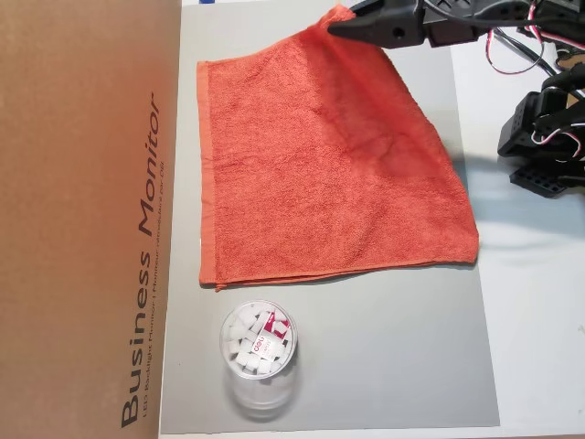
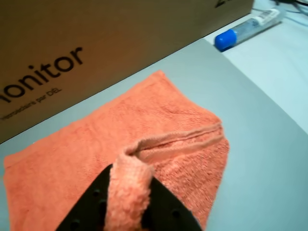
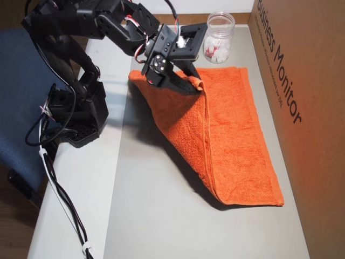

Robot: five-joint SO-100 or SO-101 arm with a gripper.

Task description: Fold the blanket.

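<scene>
On the grey mat (image 3: 161,216) we see one blanket (image 3: 232,140), its corner pinched and lifted by the gripper (image 3: 198,86). Only the wrist view shows one blue-capped tube (image 2: 248,28); the overhead views show one jar (image 1: 258,346).

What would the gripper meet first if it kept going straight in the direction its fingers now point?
Probably the flat part of the blanket ahead of the gripper, which is shut on a lifted corner; beyond that stands the cardboard box. Depth is hard to judge.

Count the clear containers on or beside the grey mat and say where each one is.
2. A clear jar of small white pieces stands on the grey mat, near the blanket. A blue-capped tube lies off the mat beyond the cardboard box. Others may be hidden.
</scene>
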